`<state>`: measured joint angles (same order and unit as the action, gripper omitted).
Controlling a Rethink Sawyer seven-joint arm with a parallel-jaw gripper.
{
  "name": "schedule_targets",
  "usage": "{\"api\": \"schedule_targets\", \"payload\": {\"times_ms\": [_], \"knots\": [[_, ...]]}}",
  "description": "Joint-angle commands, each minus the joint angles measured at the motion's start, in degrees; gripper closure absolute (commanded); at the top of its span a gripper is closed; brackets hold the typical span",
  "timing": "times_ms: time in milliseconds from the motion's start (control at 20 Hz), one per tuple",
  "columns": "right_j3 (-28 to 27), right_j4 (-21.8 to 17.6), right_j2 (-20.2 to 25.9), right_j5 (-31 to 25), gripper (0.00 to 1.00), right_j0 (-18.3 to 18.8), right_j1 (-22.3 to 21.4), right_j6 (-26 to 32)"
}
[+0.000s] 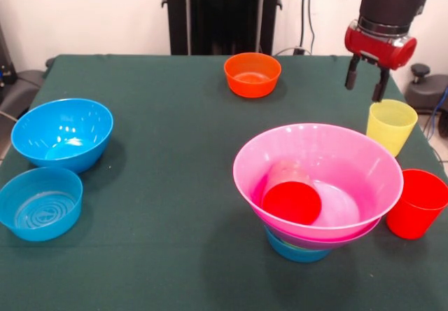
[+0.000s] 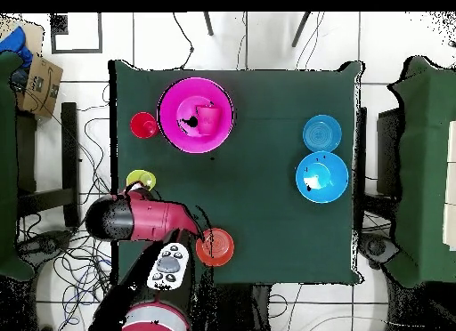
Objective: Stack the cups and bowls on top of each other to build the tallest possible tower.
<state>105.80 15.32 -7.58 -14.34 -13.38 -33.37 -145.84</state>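
My gripper hangs open and empty at the far right, just above and behind the upright yellow cup. A red cup stands upright near the right edge. The tower is a big pink bowl on a purplish bowl rim over a small blue bowl. A second red cup lies on its side inside the pink bowl. In the overhead view the arm hides the gripper beside the yellow cup. The pink bowl and the standing red cup show there. No lime green bowl is in view.
A small orange bowl sits at the far middle of the green table. Two blue bowls stand at the left, a deeper one and a shallower one. In the overhead view the orange bowl lies by the arm.
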Motion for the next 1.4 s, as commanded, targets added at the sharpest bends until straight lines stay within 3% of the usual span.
{"api": "schedule_targets", "payload": {"times_ms": [50,700,1150,1400], "knots": [[-5.0,1.7,2.2,1.3,0.00,-1.1,4.1,-7.2],[-7.8,4.0,2.2,1.6,0.00,-3.2,6.8,-8.4],[-9.7,3.6,1.5,6.2,0.00,-3.0,12.1,-7.6],[-10.3,4.2,0.2,5.4,0.00,-4.3,13.1,-7.9]]}}
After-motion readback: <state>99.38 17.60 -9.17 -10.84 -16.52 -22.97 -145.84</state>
